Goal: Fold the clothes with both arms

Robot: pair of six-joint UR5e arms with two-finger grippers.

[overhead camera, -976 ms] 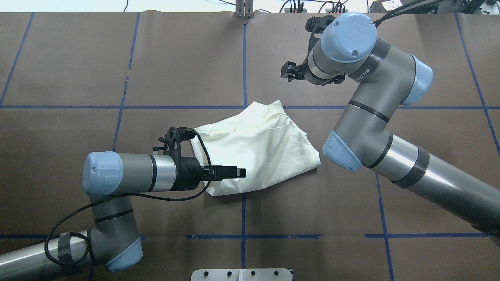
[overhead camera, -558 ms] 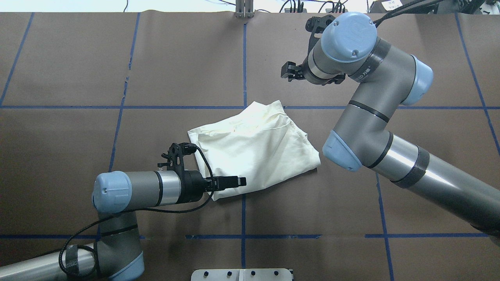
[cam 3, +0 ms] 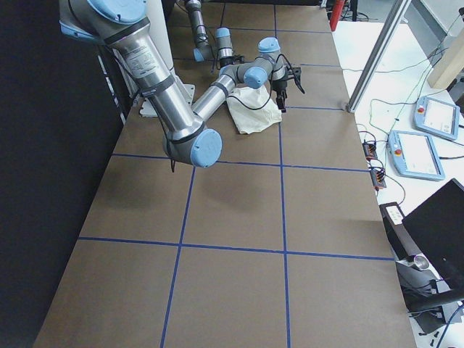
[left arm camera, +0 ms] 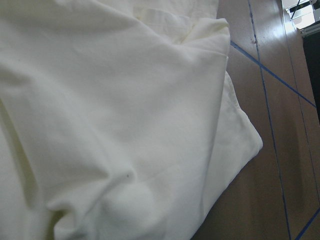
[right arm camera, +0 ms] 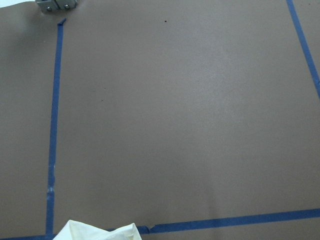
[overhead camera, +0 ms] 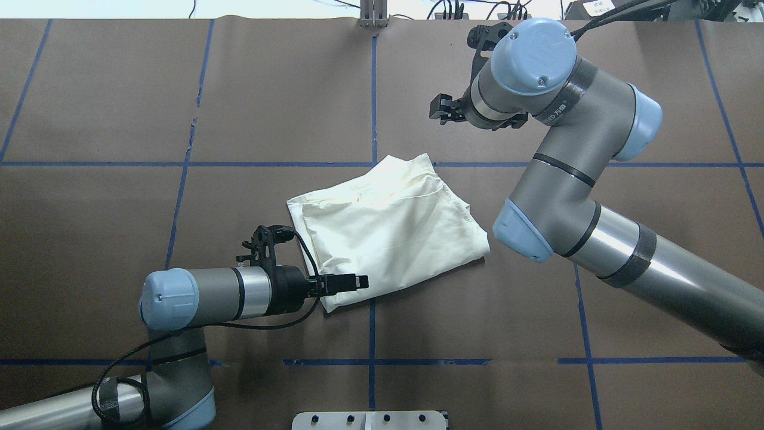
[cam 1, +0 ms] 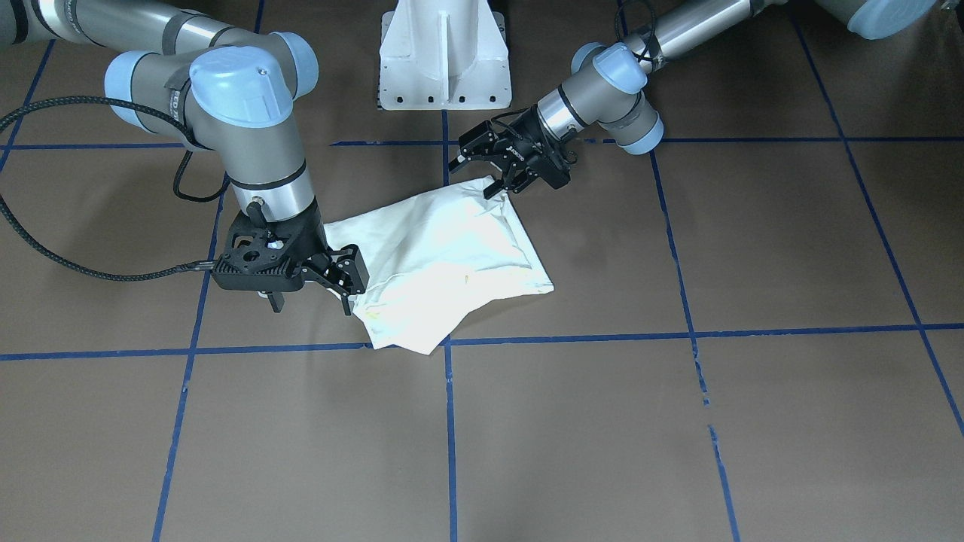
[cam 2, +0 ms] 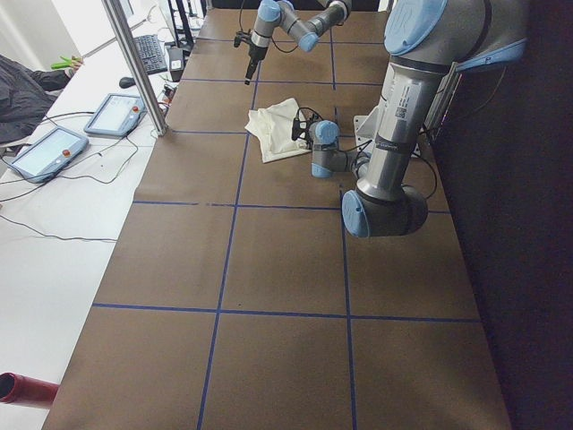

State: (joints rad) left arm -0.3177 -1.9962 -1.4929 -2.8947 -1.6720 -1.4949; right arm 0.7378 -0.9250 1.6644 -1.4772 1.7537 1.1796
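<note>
The T-shirt (overhead camera: 388,227) lies folded into a rough four-cornered bundle on the brown table (overhead camera: 268,89), straddling a crossing of blue tape lines (overhead camera: 372,89). Only plain cream cloth shows, creased, with layered edges along its far side.

The left gripper (overhead camera: 361,280) is at the shirt's corner nearest the robot. Its wrist slants down toward the tabletop and points across that corner, with the upper joints bending back toward the robot's side of the shirt. The front-facing view shows the jaws spread, one finger above the cloth and the other by its edge (cam 1: 473,179), with nothing pinched between them. The left wrist camera is filled by the shirt's folds (left arm camera: 125,125) and a strip of table beside them.

The right gripper (overhead camera: 437,109) hangs beyond the shirt's far corner, apart from the cloth and raised off the table. Its arm comes in past the shirt's right side, bends upward through stacked joints and turns the wrist downward. The jaws stand open (cam 1: 348,284) and hold nothing. The right wrist camera looks onto bare table, with just a tip of the shirt (right arm camera: 100,231) at its lower edge.

A white pedestal base (cam 1: 444,60) stands on the robot's side of the shirt.
</note>
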